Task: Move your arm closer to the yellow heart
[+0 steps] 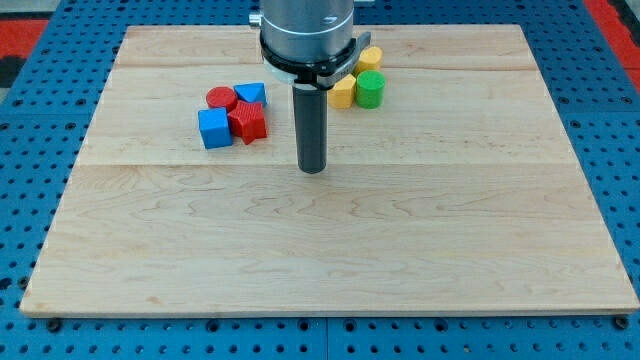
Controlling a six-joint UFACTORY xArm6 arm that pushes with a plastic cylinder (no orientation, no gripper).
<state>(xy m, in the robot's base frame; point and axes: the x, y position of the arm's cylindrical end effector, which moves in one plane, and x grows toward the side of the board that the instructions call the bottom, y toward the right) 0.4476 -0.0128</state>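
Observation:
My tip (313, 168) rests on the wooden board (320, 250) a little above its middle. Up and to its right lie three blocks: a yellow block (371, 57), whose shape I cannot make out, a yellow block (343, 93) partly hidden behind the arm, and a green cylinder (370, 89). I cannot tell which yellow block is the heart. To the tip's left lies a cluster: a red cylinder (221, 97), a blue triangular block (251, 93), a blue cube (214, 129) and a red star-like block (247, 121).
The arm's grey body (306, 35) hangs over the top middle of the board and hides part of it. A blue perforated table (40, 200) surrounds the board on all sides.

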